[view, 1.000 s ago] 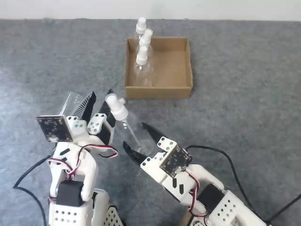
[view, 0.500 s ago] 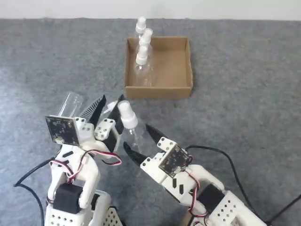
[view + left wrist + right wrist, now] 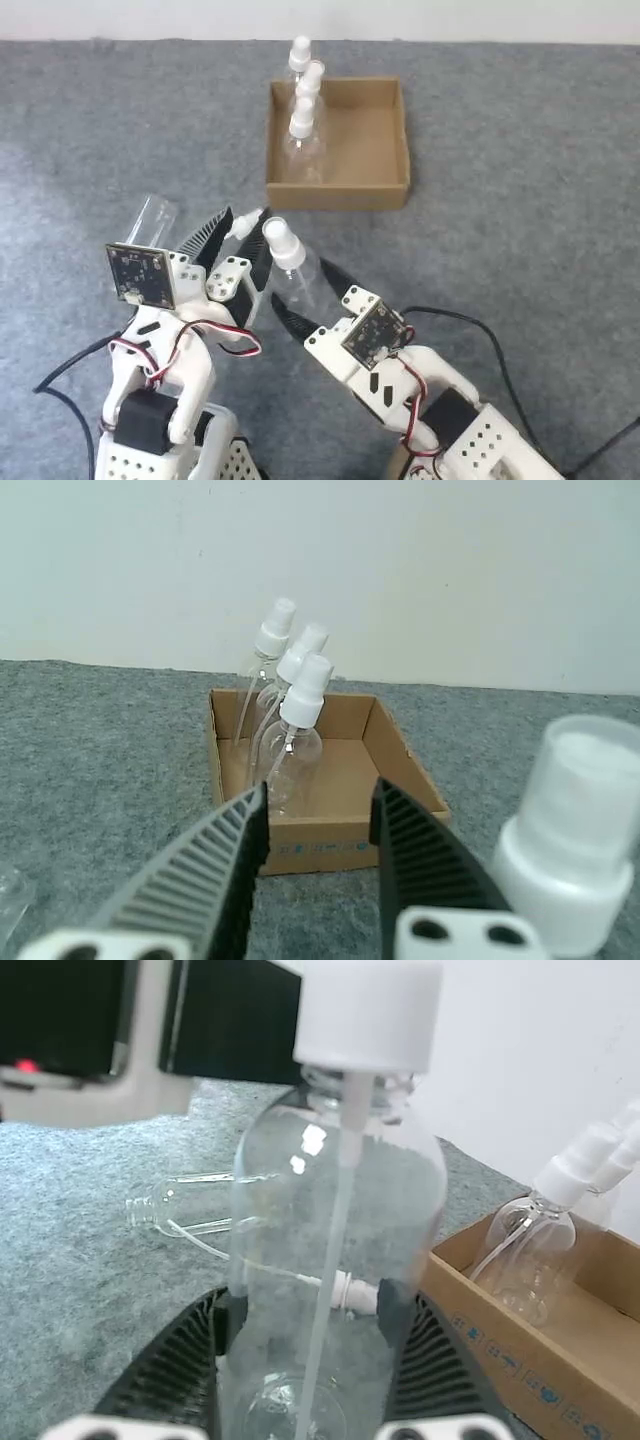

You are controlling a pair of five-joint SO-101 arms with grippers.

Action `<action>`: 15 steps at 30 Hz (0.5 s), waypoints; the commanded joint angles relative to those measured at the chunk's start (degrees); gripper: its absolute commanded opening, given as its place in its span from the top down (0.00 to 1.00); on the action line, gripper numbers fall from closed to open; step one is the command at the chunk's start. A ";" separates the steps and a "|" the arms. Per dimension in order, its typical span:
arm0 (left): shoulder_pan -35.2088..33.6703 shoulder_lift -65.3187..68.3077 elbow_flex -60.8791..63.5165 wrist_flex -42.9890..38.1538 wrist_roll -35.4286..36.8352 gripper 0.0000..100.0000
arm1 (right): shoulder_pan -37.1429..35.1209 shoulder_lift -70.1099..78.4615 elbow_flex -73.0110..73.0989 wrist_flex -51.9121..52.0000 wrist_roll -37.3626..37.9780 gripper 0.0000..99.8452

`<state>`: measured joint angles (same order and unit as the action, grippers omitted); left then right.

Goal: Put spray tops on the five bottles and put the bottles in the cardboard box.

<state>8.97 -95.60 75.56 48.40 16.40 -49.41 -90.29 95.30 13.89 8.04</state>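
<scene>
My right gripper (image 3: 303, 285) is shut on a clear bottle (image 3: 297, 272) and holds it upright; a white spray top (image 3: 279, 240) sits on its neck. Its fingers (image 3: 225, 1330) clamp the bottle's (image 3: 335, 1230) lower body. My left gripper (image 3: 240, 233) hovers open just left of that top with nothing between its fingers (image 3: 215, 880). A loose spray top (image 3: 345, 1288) with its tube lies on the carpet beneath. An uncapped bottle (image 3: 150, 218) lies on its side at the left. The cardboard box (image 3: 405, 135) holds three capped bottles (image 3: 302, 140) along its left side.
Grey carpet covers the table, with open room to the right of the box (image 3: 400, 770) and between the box and the arms. A pale wall runs along the far edge. Cables trail from both arm bases near the front edge.
The right gripper has swung the capped bottle from a steep tilt to upright and carried it slightly right. The left arm has shifted right, its open fingers now beside the bottle's top.
</scene>
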 commanded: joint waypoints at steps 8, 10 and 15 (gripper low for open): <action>0.79 -0.09 4.26 -4.57 -2.81 0.84 | 0.75 -0.84 -1.93 -0.48 0.97 0.99; 0.88 -0.09 4.26 -4.48 -2.90 0.84 | 0.75 1.19 -4.31 1.89 0.88 0.99; 0.97 -0.09 4.18 -4.48 -3.08 0.84 | 0.75 11.38 -8.97 1.01 -0.35 0.99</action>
<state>8.97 -95.08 80.31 44.97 13.85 -48.79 -85.27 92.31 15.74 7.96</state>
